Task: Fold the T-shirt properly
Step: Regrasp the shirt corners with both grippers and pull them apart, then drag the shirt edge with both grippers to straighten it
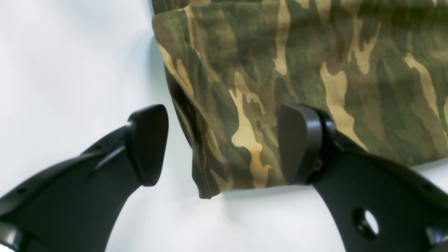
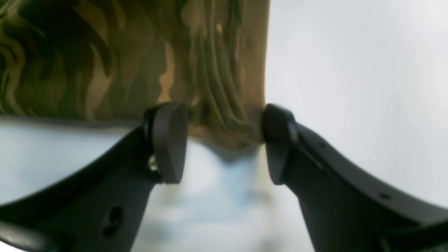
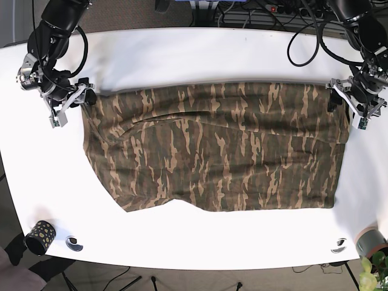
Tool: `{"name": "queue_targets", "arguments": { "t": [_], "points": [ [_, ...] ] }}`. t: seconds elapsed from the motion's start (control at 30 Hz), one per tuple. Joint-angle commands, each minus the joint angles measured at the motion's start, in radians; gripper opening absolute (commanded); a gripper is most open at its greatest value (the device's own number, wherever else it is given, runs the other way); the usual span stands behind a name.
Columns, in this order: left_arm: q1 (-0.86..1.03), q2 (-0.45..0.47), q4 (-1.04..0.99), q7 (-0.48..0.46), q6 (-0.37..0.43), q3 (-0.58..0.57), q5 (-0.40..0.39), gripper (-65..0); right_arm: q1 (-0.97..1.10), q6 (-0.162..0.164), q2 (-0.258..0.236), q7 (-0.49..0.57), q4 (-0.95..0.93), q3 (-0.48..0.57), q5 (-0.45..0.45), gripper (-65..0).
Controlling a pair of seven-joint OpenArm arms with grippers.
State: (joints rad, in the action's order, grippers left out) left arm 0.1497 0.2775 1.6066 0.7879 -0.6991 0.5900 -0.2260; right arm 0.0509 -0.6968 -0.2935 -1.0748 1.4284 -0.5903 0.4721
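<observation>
The camouflage T-shirt (image 3: 218,148) is lying spread across the middle of the white worktop (image 3: 194,54) in the base view, folded into a broad band whose long upper edge is running from the left side of the frame to the right. Its lower left edge is slanting inward, and a shallow crease is crossing the upper left part of the cloth.

The right end effector (image 3: 77,100) is sitting at the upper left corner of the shirt in the base view. In the right wrist view, this end effector (image 2: 224,143) is standing moderately wide, its two dark fingertips (image 2: 168,141) straddling a bunched corner of cloth that is hanging down between them; the picture is blurred, and whether the pads are touching the fabric cannot be told.

The left end effector (image 3: 356,104) is sitting at the shirt's upper right corner in the base view. In the left wrist view, it (image 1: 224,143) is spread wide, with the hemmed corner of the shirt (image 1: 297,77) lying between the pads and neither pad pressing it.

A small dark patterned cup (image 3: 39,236) is standing at the lower left corner of the worktop.
</observation>
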Motion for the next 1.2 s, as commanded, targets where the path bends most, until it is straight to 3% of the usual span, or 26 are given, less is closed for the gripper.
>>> {"name": "queue_targets", "arguments": {
  "t": [0.0, 0.4, 0.67, 0.77, 0.93, 1.0, 1.17],
  "points": [
    [-0.009, 0.018, 0.014, -0.020, 0.003, 0.005, -0.011, -19.7, -0.009, -0.001, -0.016, 0.021, -0.007, -0.004, 0.010, -31.9],
    [-0.009, 0.021, -0.064, -0.023, 0.005, 0.005, -0.009, -19.9, -0.009, -0.001, -0.014, 0.061, -0.036, -0.004, 0.017, -32.3],
    [-0.011, 0.022, -0.151, -0.025, 0.054, 0.000, -0.011, -21.2, -0.009, -0.001, -0.014, 0.061, -0.036, -0.004, 0.017, -32.7],
    [-0.011, 0.022, -0.173, -0.025, 0.052, -0.002, -0.011, -32.2, -0.009, -0.001, -0.014, 0.061, -0.036, -0.004, 0.017, -40.7],
    [-0.025, 0.022, -0.176, -0.025, 0.052, -0.002, -0.011, -60.7, -0.009, -0.001, -0.014, 0.061, -0.033, -0.004, 0.017, -65.0],
    [-0.019, 0.022, -0.168, -0.025, 0.052, -0.002, -0.011, -63.3, -0.007, -0.001, -0.014, 0.058, -0.030, -0.004, 0.017, -65.0],
    [0.024, 0.022, -0.088, -0.018, 0.001, 0.005, -0.011, -63.1, 0.023, -0.001, -0.014, 0.054, 0.045, -0.007, 0.017, -65.0]
  ]
}}
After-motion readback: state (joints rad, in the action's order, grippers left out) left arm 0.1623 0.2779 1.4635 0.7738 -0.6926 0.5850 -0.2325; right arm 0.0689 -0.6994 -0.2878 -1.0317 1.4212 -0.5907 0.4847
